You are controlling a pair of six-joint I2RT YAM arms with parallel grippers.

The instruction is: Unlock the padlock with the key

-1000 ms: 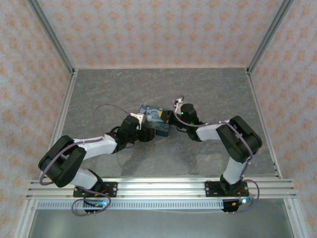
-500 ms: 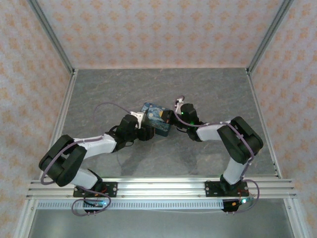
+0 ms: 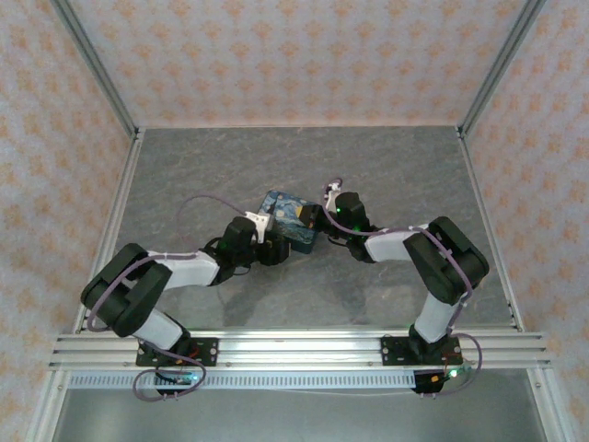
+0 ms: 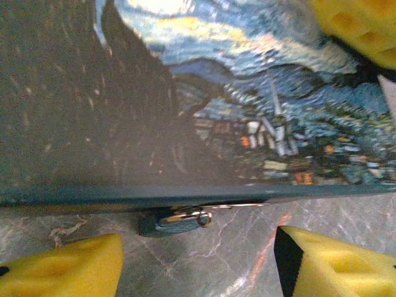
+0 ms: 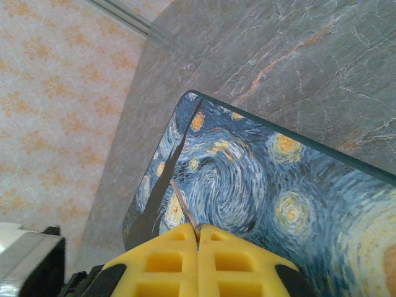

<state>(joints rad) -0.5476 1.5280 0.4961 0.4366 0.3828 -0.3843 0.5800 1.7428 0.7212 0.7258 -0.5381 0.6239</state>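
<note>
Left arm's elbow has shifted slightly inward; box turned slightly clockwise.
- Tiny teal-blue padlock (image 4: 170, 223) with pale metal shackle: against the edge of the starry-night printed box (image 4: 247, 111), between the spread pads of the left gripper (image 4: 198, 255). Likely light, rigid and slick; grip the body's flanks.
- Right gripper (image 5: 198, 244): pinching thin metal key (image 5: 184, 207).

Place: lab-style robot test cell.
Walls: peach patterned panels (image 3: 304, 55) in aluminium framing (image 3: 92, 64).
Work surface: grey marbled tabletop (image 3: 386, 166).
Near edge: slotted rail (image 3: 304, 343) with bolted arm bases (image 3: 421, 348).
</note>
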